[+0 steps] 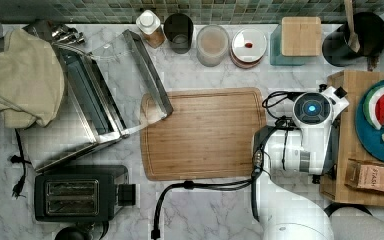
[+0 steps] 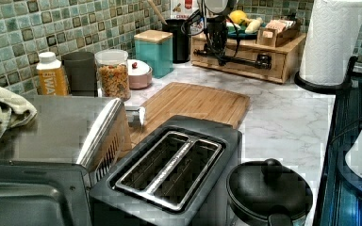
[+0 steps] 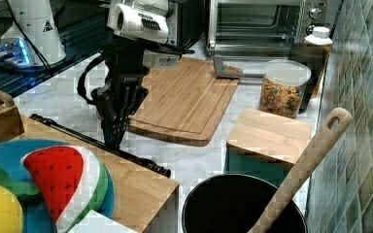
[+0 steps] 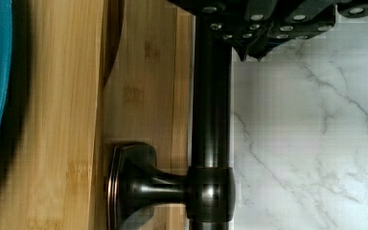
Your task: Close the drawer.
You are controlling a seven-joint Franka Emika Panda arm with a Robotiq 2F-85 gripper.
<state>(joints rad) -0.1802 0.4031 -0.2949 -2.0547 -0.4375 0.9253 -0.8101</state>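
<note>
The drawer (image 2: 245, 64) sits in a pale wooden stand (image 1: 347, 145) at the top view's right. Its front (image 4: 143, 96) carries a dark bronze bar handle (image 4: 211, 120), which also runs along the stand's side as handle (image 3: 126, 154). The drawer front looks close to flush with the stand. My gripper (image 3: 114, 138) points down at a tilt at the handle, and its fingers taper together, shut on nothing. In the wrist view the gripper (image 4: 247, 53) rests against the bar's marble side. The arm's wrist (image 1: 312, 107) hides the fingers from above.
A blue plate (image 1: 367, 132) of toy fruit and a tea box (image 1: 372, 175) sit on the stand. A cutting board (image 1: 202, 132) lies beside the arm, with the toaster oven's open door (image 1: 147, 75) beyond. Jars, a teal canister (image 1: 300, 40) and a black utensil pot (image 1: 355, 37) line the wall.
</note>
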